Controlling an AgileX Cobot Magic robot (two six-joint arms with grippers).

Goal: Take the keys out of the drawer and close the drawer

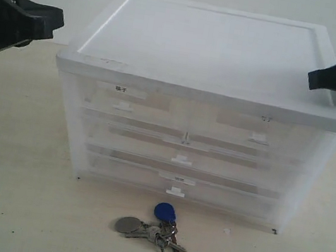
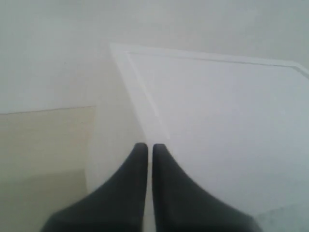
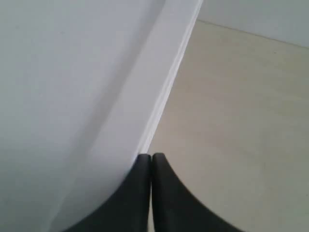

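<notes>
The cabinet (image 1: 193, 168) is a boxy chest of milky, translucent plastic under a smooth, opaque white lid (image 1: 206, 49) with a raised rim and rounded corners. Its front shows two half-width drawers on top and full-width ones beneath, each with a small white tab. The drawer (image 1: 250, 129), the upper one on the right with faint thin marks on its label, sits flush with its neighbours, pushed in. The keys (image 1: 155, 226) lie outside on the matte cream table (image 1: 8, 203), just in front of the cabinet's lowest drawer: a splay of silver metal blades on a ring, with a glossy blue oval fob (image 1: 166, 212) nearest the cabinet and a flat round grey tag (image 1: 128, 225) out to the left. The left gripper (image 1: 61, 19) hangs level beside the lid's left edge, its tapered black fingers drawn together with only a thin slit between them, gripping nothing. The right gripper (image 1: 310, 78) hovers above the lid's right edge, its tips pressed together and empty.
</notes>
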